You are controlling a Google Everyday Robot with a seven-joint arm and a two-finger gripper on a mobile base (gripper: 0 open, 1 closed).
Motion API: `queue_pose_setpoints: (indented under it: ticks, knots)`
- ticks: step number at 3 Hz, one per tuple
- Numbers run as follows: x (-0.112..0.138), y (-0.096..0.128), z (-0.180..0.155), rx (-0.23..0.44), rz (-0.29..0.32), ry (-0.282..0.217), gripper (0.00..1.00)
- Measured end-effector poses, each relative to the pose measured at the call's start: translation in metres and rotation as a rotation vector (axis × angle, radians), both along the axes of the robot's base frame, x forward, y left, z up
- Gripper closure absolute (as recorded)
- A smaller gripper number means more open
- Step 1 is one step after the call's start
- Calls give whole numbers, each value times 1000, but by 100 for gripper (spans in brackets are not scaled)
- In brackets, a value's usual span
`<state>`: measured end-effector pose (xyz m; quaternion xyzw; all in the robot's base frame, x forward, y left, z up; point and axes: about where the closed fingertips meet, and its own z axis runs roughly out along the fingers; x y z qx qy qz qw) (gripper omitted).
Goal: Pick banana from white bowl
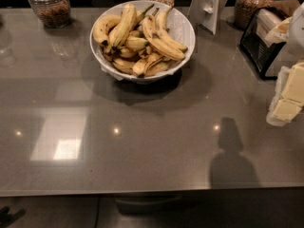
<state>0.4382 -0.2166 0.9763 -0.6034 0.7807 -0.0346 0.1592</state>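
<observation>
The white bowl [183,25] stands on the grey countertop [142,146], at the far side, near centre. It is heaped with bananas. The banana [122,25] lies on top of the heap in the left half of the bowl, one tip at the far rim and the other (dark) pointing near-left.

The gripper [289,99] is at the right edge of the scene, well apart from the bowl and clear of all fruit. It is released.

A glass jar [47,6] stands far left. A black rack [259,44] stands far right.
</observation>
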Motion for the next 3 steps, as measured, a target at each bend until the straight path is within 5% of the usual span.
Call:
queue_pose_setpoints:
  ticks: [1, 2, 3]
  knots:
    - [1, 2, 4, -4, 8, -23, 0]
    - [10, 26, 17, 3, 124, -133, 0]
    - [35, 67, 36, -5, 348, -257, 0]
